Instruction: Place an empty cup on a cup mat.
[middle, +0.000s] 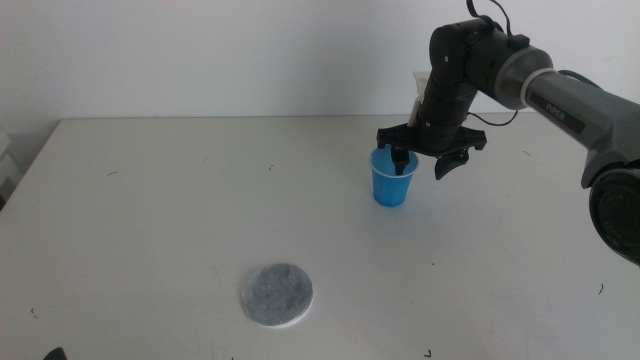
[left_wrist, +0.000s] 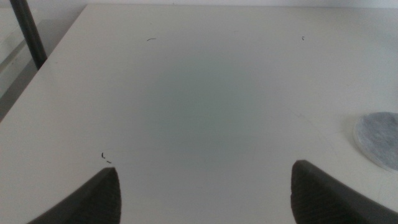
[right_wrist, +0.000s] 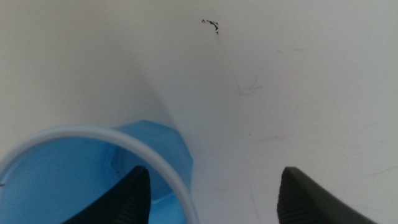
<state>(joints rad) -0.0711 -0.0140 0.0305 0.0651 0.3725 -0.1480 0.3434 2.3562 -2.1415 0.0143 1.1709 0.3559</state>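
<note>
The blue cup (middle: 393, 180) stands upright and empty on the white table, right of centre toward the back. My right gripper (middle: 422, 165) is over it, open, with one jaw inside the cup and the other outside its right wall. The right wrist view shows the cup's pale rim and blue inside (right_wrist: 74, 168) passing one jaw of this gripper (right_wrist: 214, 199). The grey round cup mat (middle: 276, 294) lies flat near the front, left of the cup and well apart from it. It also shows in the left wrist view (left_wrist: 379, 138). My left gripper (left_wrist: 205, 193) is open and empty, raised at the front left.
The white table (middle: 150, 200) carries small dark specks. A pale wall runs behind its back edge. A dark post (left_wrist: 28, 34) stands beyond the table's edge in the left wrist view.
</note>
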